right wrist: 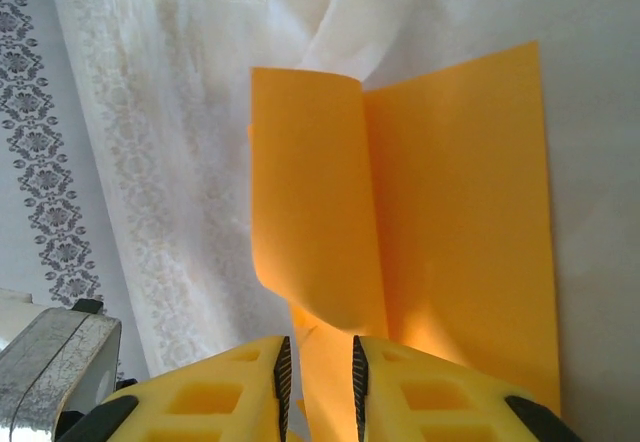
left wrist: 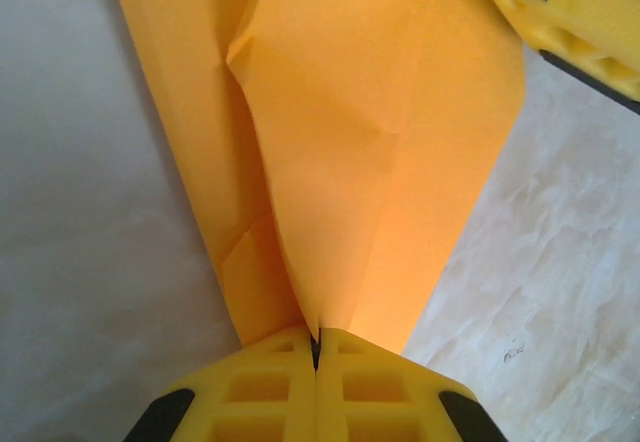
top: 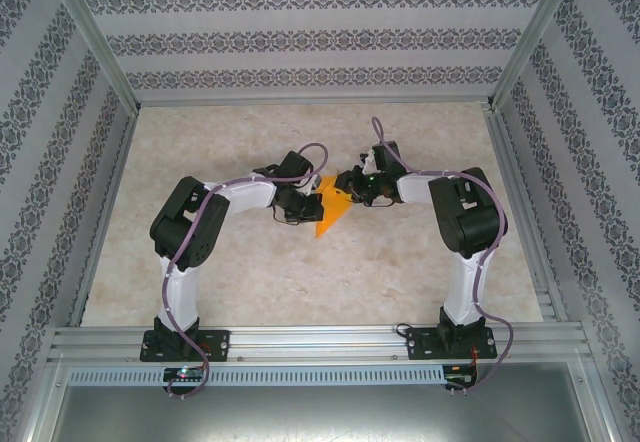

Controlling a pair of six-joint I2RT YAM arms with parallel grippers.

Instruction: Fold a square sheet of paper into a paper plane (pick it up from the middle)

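Since the square sheet of paper is thin and firmly gripped at one spot alone, most of what could go wrong comes from how little holds it. It sits over the middle of the worktop between the two arms, partly folded. It is bright orange, matte and unmarked, with a long centre crease, a few soft dents beside it, and one flap curling over in a loose roll instead of lying flat.

The left end effector is fully closed on the end of that crease, its yellow latticed fingers pressed together with the paper pinched between them. The right end effector stands narrowly parted. Its black ribbed pads sit on either side of a paper edge that passes through the gap and looks unclamped.

A pull from the right side with the left clamped could tear the sheet or drag the crease off line. The curled flap could spring back, or be pressed down skewed and set a crooked fold. A single pinch also lets the limp sheet twist or sag. If it drops, the smooth, pale marbled worktop offers little for a finger to get under, and the patterned walls stand too far off to stop it.
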